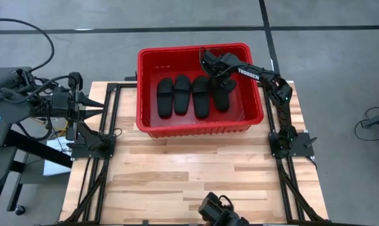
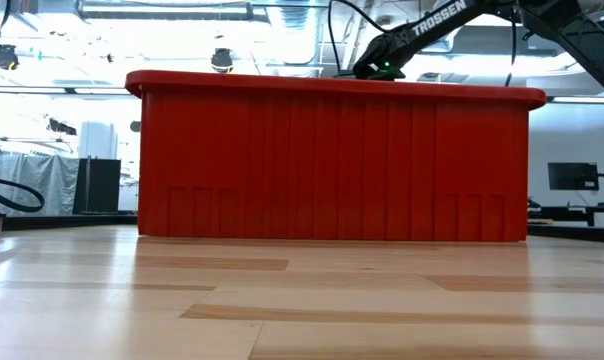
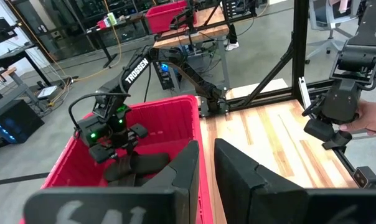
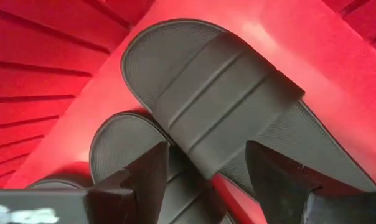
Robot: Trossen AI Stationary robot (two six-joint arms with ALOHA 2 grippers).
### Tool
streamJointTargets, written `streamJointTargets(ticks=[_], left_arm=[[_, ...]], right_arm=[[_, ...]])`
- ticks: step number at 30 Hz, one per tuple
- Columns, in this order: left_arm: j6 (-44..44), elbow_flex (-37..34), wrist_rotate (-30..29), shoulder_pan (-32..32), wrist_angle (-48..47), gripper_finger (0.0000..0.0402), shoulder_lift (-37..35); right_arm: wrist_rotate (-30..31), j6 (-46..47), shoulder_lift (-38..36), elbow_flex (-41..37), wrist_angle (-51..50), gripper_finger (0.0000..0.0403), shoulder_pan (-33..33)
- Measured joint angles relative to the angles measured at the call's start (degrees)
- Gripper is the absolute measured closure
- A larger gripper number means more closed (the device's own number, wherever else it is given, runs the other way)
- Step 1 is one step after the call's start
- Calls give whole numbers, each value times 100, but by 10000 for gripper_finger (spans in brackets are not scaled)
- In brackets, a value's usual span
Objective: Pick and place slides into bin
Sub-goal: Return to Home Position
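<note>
Well left of the bin (image 1: 192, 49), the left tool (image 1: 94, 104) is kept idle, narrowly parted, empty. Inside the bin, four slides (image 1: 183, 95) are laid side by side. Over the rightmost, the right tool (image 1: 216, 70) is held wide and empty, judged ready for withdrawal.

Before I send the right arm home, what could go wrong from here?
1. The right gripper sits low inside the bin, open, with its fingers framing a slide. A crooked lift could catch the strap and drag the slide up.
2. That arm reaches in over the bin's rim, so pulling back before rising might strike the wall and shove the bin.
The left gripper waits at the table's left edge, away from all this.
</note>
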Motion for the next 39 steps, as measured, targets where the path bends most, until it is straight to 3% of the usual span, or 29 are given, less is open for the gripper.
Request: streamJointTargets(ticks=[14,20,24,27,33,39], left_arm=[[-28,0,2,-2,-2,361,0],[-26,0,-11,0,-2,361,-9],[-26,0,-111,-2,-1,361,-17],[-24,0,-130,-1,0,361,-69],[-85,0,-129,0,0,361,-280],[-12,0,-107,-1,-9,361,-574]], right_arm=[[158,-602,-51,109,-153,198,101],[771,-1164,-472,439,-333,197,276],[1267,-1766,-1126,592,-238,201,394],[1530,-2646,-1727,651,47,204,485],[1594,-5511,-3114,664,1034,212,1073],[966,-8034,-4304,664,1184,222,2017]])
